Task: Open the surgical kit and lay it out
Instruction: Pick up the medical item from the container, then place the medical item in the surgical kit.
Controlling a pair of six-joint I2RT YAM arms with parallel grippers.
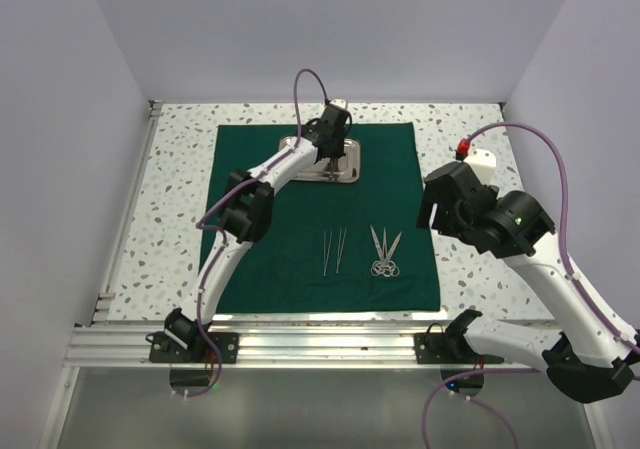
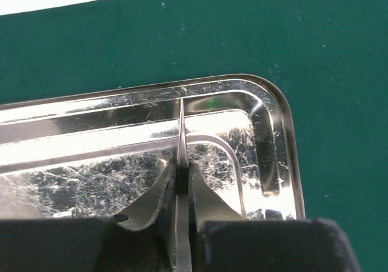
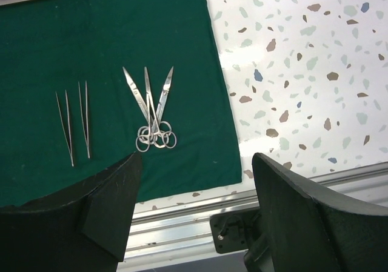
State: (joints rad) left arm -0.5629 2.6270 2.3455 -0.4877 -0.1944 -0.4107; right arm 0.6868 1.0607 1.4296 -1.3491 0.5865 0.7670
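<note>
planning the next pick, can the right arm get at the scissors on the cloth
Probably yes: the right gripper hangs open beside the green cloth, the scissors lie uncovered near that edge, and the left gripper grips an instrument at the tray.

The speckled white desk [image 1: 170, 199] carries a dark green cloth [image 1: 300, 229] spread across its middle, seemingly flat. The cloth reaches almost to the near edge. Bare desk shows on its left, right and far sides.
</note>
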